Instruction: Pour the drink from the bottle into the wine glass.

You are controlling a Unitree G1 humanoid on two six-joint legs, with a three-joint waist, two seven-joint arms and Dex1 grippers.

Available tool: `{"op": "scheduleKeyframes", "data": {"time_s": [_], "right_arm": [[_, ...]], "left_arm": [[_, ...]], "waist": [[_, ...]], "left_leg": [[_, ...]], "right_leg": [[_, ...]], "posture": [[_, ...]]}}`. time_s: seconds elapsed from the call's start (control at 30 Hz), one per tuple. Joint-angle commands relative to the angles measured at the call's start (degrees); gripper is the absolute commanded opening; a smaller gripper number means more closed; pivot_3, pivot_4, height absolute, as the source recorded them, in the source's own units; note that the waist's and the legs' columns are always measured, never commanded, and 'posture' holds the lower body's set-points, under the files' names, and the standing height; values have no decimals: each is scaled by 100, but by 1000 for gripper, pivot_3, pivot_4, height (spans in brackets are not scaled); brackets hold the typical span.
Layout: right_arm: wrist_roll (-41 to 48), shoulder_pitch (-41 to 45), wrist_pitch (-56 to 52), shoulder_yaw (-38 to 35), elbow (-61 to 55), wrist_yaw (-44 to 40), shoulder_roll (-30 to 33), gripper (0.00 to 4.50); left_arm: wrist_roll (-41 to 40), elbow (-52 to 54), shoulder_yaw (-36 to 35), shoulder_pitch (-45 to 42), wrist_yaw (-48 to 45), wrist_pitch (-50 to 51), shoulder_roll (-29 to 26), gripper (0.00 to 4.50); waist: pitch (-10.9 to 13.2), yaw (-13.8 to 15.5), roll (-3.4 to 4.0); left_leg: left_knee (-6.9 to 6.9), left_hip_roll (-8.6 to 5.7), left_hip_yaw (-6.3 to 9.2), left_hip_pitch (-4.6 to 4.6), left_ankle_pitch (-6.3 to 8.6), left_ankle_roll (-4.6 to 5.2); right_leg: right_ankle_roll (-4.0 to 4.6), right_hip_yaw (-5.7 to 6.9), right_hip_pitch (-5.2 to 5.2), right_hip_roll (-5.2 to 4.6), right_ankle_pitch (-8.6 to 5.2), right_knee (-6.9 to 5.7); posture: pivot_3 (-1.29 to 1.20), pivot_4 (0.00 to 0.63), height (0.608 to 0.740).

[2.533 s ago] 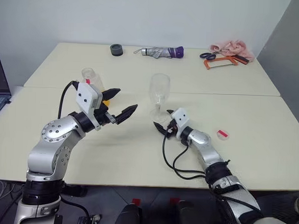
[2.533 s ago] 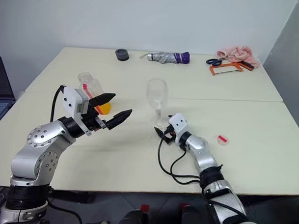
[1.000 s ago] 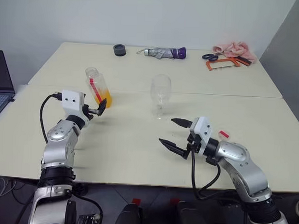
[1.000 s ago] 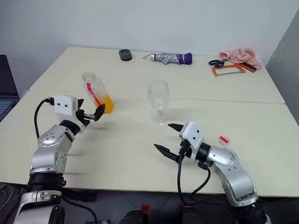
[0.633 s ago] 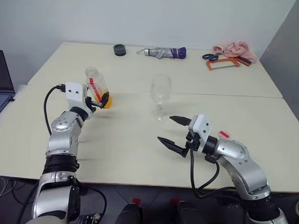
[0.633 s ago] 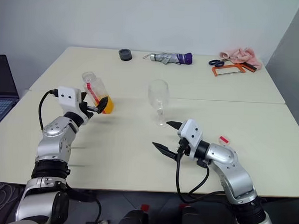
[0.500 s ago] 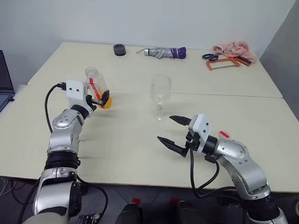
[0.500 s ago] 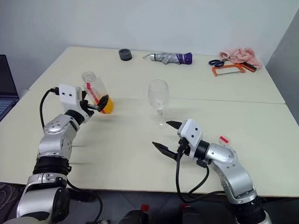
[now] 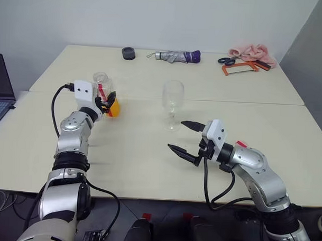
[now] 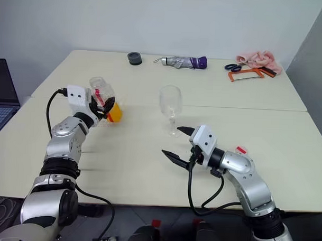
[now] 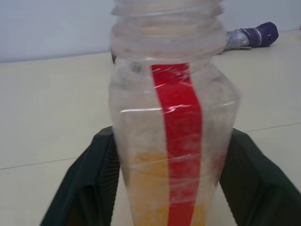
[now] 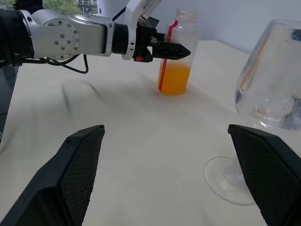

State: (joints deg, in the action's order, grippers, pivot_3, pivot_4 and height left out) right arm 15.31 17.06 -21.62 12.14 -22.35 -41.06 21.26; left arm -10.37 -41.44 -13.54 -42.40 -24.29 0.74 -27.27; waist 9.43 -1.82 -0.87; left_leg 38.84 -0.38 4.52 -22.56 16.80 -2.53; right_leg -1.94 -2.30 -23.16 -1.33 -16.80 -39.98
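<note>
The left tool (image 9: 106, 101) pinched the bottle (image 11: 171, 141), upright on the surface (image 9: 133, 162) well left of the wine glass (image 9: 172, 102); the right tool (image 9: 184, 137) stood spread. With no cap on, a hurried lift risked sloshing the drink (image 12: 174, 80) or slipping

Head cameras overlook the table (image 9: 149, 152); wrist cameras sit close, sharing the bottle (image 11: 171, 141).
</note>
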Motion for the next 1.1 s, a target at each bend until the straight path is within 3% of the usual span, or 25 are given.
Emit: {"op": "scheduleKeyframes", "data": {"time_s": [0.03, 0.27, 0.6, 1.1], "right_arm": [[67, 130, 203, -36, -166, -1, -61, 4500], [71, 149, 238, -48, -203, 21, -69, 4500], [514, 104, -362, -666, -717, 618, -104, 4500], [348, 433, -549, -807, -629, 1590, -528, 4500]], "left_arm": [[-68, 32, -95, -138, 7, -102, -71, 1869], [-145, 253, -80, -133, -50, -9, -63, 1687], [752, 1702, 1101, -279, -359, -223, -51, 1684], [2234, 260, 2203, -1498, -287, -2611, -193, 1681]], "waist": [[0, -1, 0], [0, -1, 0], [1, 10, -5], [1, -3, -5]], "left_leg": [[0, 0, 0, 0, 0, 0], [0, 0, 0, 0, 0, 0], [6, -1, 5, -16, -13, -23], [3, -6, 0, -18, -12, -21]], "right_leg": [[0, -1, 0, 0, 0, 0], [0, -1, -1, 0, 0, 0], [0, 2, -5, -9, 0, 1], [0, 1, -10, 2, 0, 2]], "posture": [[0, 150, 740], [0, 150, 740], [0, 150, 740], [0, 150, 740]]}}
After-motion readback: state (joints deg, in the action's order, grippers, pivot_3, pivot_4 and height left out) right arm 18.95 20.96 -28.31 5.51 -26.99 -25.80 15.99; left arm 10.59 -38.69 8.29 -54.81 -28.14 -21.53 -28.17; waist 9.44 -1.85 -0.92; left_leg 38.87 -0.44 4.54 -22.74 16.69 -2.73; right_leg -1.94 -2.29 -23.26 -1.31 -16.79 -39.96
